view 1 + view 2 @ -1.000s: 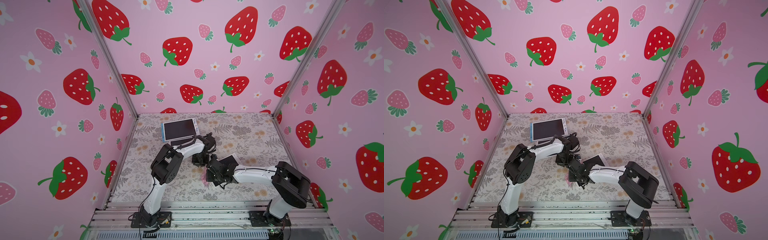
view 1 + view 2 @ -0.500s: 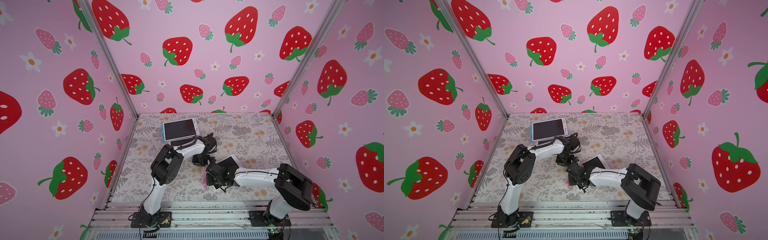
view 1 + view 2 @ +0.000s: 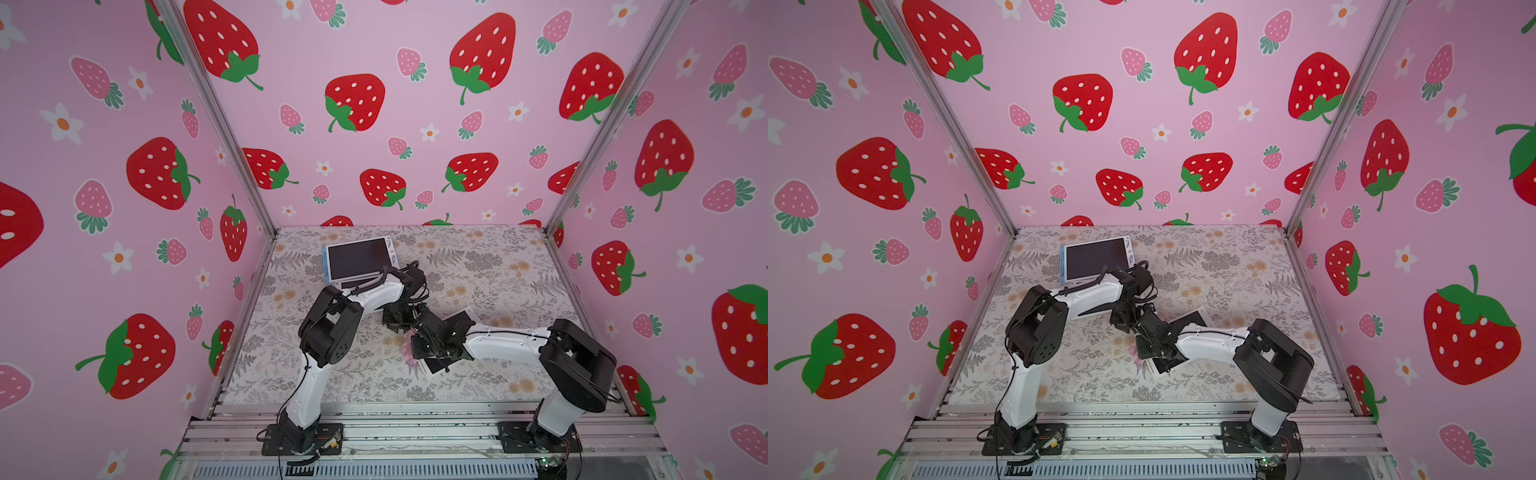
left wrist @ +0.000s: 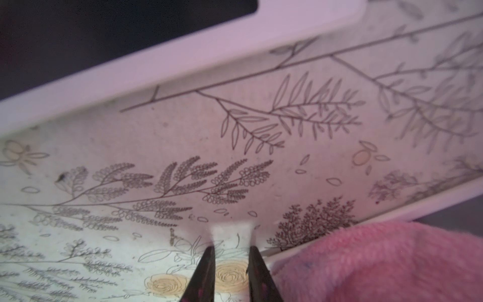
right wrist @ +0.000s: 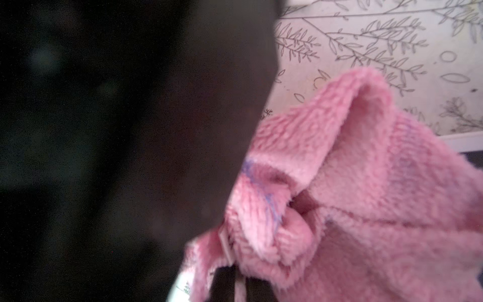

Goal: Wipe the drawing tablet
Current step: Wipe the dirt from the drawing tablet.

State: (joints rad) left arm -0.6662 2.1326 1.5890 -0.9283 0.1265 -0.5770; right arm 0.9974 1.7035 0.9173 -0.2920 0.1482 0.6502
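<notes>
A white-framed drawing tablet (image 3: 457, 322) (image 3: 1190, 320) with a dark screen lies at an angle on the floral table, mostly under my right arm. My right gripper (image 3: 412, 353) (image 3: 1144, 352) (image 5: 235, 285) is shut on a fluffy pink cloth (image 3: 406, 354) (image 3: 1138, 354) (image 5: 366, 183) that rests on the tablet's near-left corner. My left gripper (image 3: 398, 326) (image 3: 1124, 326) (image 4: 231, 251) points down at the table right beside that cloth. Its jaws are slightly apart with nothing between them. The left wrist view shows the cloth (image 4: 379, 261) lying over the tablet's white edge (image 4: 431, 202).
Another dark-screened tablet (image 3: 359, 259) (image 3: 1094, 257) with a blue side lies at the back left. A white-framed dark screen (image 4: 104, 39) shows across a strip of floral table in the left wrist view. A dark blurred mass (image 5: 117, 130) blocks half the right wrist view. Pink walls enclose three sides.
The right gripper has shifted slightly over the tablet with the cloth. The left arm stays about where it was, and its jaws stand a little wider.
</notes>
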